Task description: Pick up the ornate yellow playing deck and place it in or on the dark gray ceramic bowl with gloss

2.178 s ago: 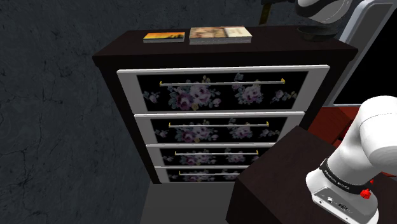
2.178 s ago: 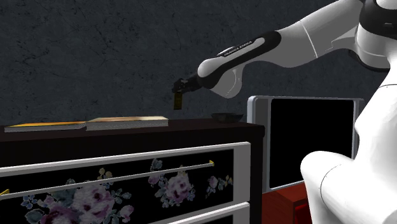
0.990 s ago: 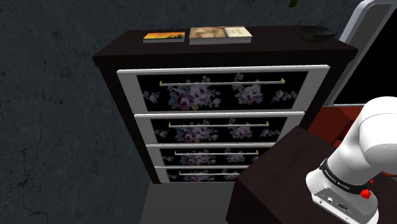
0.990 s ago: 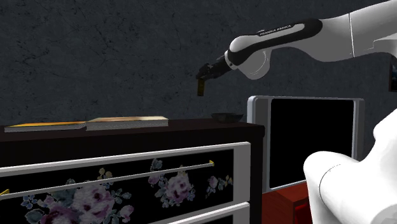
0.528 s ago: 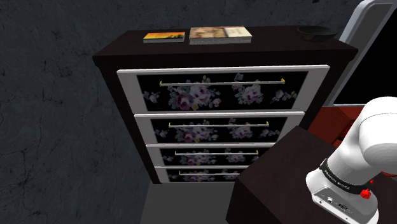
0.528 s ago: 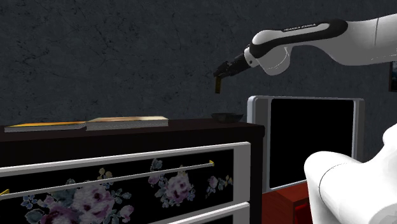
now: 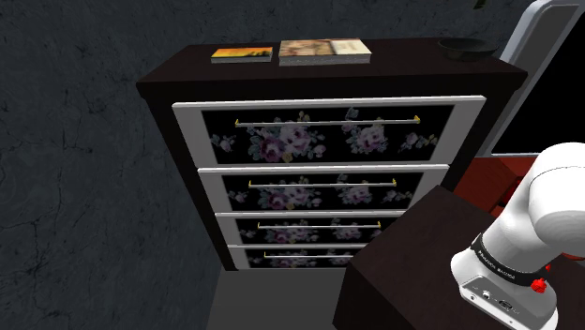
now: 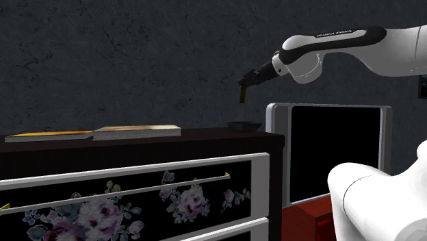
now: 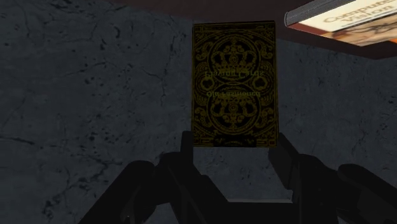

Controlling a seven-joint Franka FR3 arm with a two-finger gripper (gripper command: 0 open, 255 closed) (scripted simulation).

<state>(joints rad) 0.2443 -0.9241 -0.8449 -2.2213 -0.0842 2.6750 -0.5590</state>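
Wrist view: gripper fingers pinch the yellow card deck. Second exterior view: the deck has travelled sideways and now hangs well above the bowl; lowering and release remain.

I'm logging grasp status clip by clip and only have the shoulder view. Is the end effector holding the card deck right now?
Observer: Yes. In the wrist view the black end effector is shut on the ornate yellow-and-black playing deck, with a finger on each long edge.
Operator: Where is it relative to the bowl?
Observer: In the second exterior view the deck hangs in the air, lined up above the small dark round bowl, well clear of it.
Operator: How is it oriented?
Observer: That view shows its long side vertical, hanging below the fingertips.
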